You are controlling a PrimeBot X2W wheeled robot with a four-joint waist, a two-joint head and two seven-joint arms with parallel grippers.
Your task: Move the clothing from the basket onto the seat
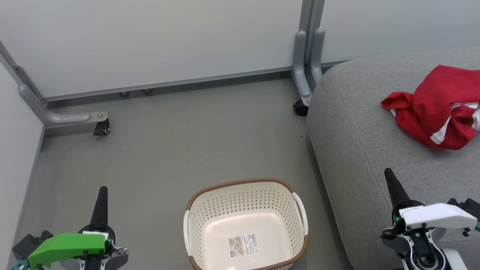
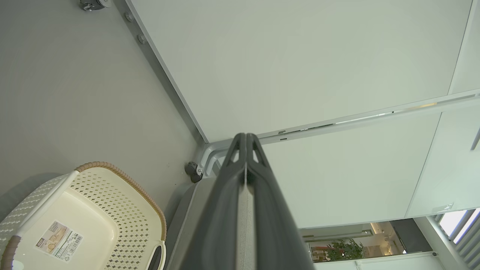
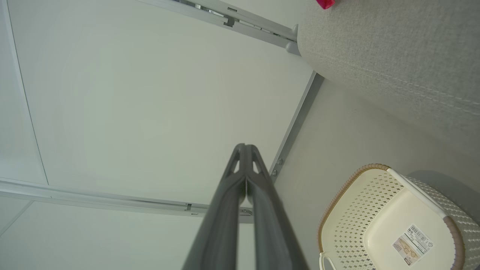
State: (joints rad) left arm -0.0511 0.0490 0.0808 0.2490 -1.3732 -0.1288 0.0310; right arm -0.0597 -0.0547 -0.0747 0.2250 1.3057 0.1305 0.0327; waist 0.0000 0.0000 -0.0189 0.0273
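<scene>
The red clothing (image 1: 438, 107) with white stripe trim lies crumpled on the grey seat (image 1: 360, 135) at the right; a red scrap of the clothing (image 3: 325, 3) shows at the top of the right wrist view. The cream basket (image 1: 245, 227) stands on the floor at bottom centre, holding nothing but its paper sticker (image 1: 243, 245). My left gripper (image 1: 102, 189) is shut at the lower left, above the floor left of the basket (image 2: 86, 221). My right gripper (image 1: 388, 173) is shut at the lower right, over the seat's front part. Both hold nothing.
Pale partition walls close the back and left. Grey frame legs with castors (image 1: 101, 129) (image 1: 300, 108) stand on the floor beside them. Bare grey floor (image 1: 180, 146) lies between the basket and the walls. The seat's rounded corner (image 1: 322, 86) nearly meets the back partition leg.
</scene>
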